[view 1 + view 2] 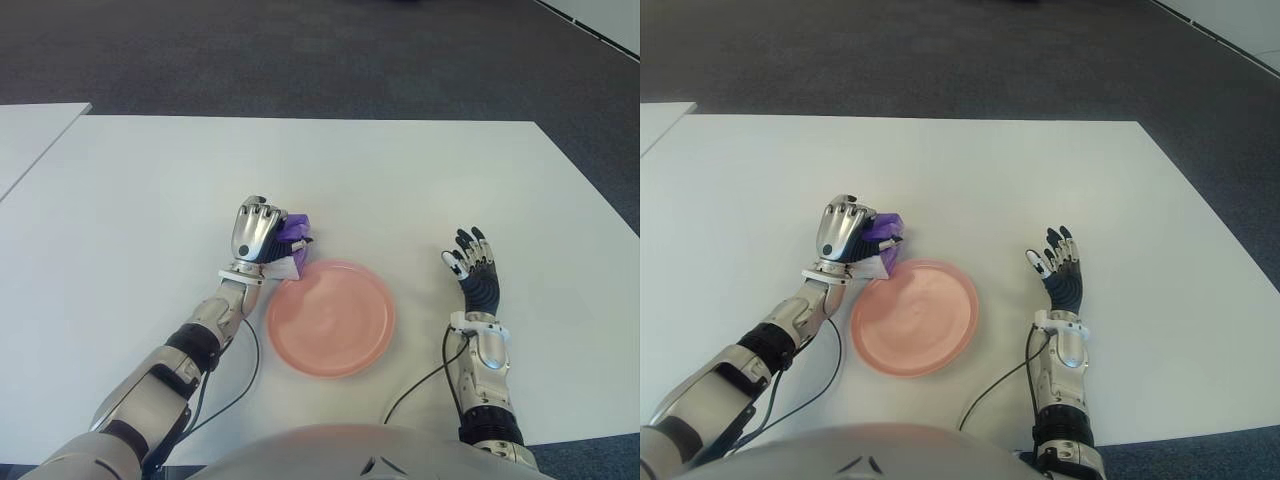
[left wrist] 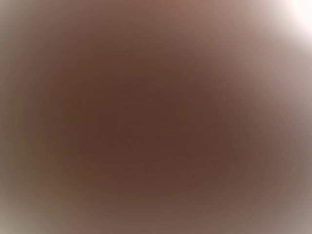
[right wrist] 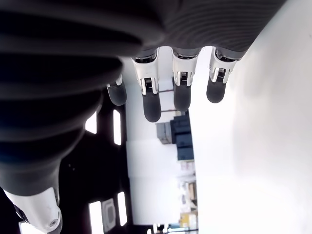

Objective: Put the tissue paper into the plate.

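The left robot hand (image 1: 258, 232) has its fingers curled tight around the purple tissue paper (image 1: 295, 232), holding it at the far left rim of the pink plate (image 1: 332, 318), placed for a short carry over the dish; the left wrist view shows nothing legible. The right robot hand (image 1: 474, 266) shows to the right of the plate above the white desk (image 1: 400, 180), fingers spread and holding nothing, clear of the route.

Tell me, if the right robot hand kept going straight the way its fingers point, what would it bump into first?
Probably nothing: the right robot hand points away from the robot over bare white table, and that way looks free up to the far edge.

White table (image 1: 400, 190); dark grey carpet (image 1: 300, 50) beyond.
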Action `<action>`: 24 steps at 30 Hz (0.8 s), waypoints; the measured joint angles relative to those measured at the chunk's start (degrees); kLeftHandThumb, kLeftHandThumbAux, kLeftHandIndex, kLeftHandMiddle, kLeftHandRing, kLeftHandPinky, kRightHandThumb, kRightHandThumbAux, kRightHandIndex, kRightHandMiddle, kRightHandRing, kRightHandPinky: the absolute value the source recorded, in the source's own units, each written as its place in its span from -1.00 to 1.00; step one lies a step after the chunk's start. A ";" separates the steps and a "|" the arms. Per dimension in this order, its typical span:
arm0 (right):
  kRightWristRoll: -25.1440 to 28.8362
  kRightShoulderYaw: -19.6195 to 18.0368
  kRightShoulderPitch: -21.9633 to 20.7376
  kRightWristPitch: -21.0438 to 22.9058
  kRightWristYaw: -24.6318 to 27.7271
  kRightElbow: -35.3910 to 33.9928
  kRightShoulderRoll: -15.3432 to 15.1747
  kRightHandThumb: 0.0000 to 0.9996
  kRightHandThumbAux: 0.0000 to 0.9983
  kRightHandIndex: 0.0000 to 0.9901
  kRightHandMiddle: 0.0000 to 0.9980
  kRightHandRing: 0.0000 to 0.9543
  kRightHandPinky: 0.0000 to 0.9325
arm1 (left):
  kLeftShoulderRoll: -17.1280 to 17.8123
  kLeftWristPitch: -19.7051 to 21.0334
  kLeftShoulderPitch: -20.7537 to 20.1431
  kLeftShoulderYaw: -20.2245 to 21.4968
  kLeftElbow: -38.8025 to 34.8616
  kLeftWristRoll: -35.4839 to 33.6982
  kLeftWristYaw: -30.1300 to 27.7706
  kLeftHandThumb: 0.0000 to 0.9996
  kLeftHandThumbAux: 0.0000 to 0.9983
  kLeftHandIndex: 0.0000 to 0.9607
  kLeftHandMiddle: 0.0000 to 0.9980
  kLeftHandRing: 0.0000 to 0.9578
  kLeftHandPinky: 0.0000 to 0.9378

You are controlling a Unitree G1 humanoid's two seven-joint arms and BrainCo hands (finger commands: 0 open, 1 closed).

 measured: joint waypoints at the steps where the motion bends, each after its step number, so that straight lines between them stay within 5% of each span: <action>1: 0.05 -0.01 -0.02 -0.03 0.02 0.06 -0.05 -1.00 0.39 -0.86 -0.66 -0.80 -1.00 | -0.02 0.00 -0.03 -0.01 0.05 0.00 0.08 0.67 0.34 0.76 0.79 0.86 0.89; 24: 0.98 -0.56 -1.68 -0.16 -0.72 2.00 -0.19 -1.00 0.46 -0.84 -0.65 -0.78 -0.99 | 2.04 0.77 1.51 1.06 -7.76 -0.12 -1.98 0.68 0.32 0.75 0.78 0.86 0.89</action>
